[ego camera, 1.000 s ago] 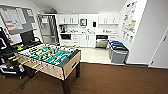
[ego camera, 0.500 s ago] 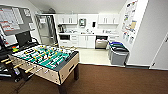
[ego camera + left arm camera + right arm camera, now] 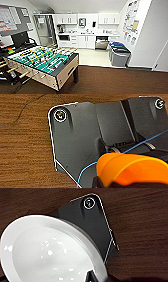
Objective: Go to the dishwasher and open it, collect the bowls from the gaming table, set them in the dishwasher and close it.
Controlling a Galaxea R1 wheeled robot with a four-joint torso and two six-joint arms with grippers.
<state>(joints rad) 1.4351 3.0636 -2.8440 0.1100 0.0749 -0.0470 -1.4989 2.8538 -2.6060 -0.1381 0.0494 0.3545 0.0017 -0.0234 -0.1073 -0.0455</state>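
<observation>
In the left wrist view an orange bowl [image 3: 130,169] hangs over the brown wood-look floor, with my left gripper [image 3: 105,182] shut on its rim. My right gripper [image 3: 93,276] is shut on the rim of a white bowl [image 3: 47,253], also above the floor. The dishwasher [image 3: 101,43] stands in the white kitchen row at the far end of the room, right of centre, with dark interior showing above its steel front. The gaming table is close at the left.
A table-football table [image 3: 63,72] with a green field and rods stands close at the left. Two grey bins [image 3: 119,54] stand against the right wall. Brown floor [image 3: 120,80] runs ahead to the pale kitchen floor [image 3: 93,57]. A steel fridge [image 3: 45,30] is at the back left.
The whole head view has shifted: the table-football table sits lower and further left and the kitchen looks slightly nearer, so the camera has moved forward.
</observation>
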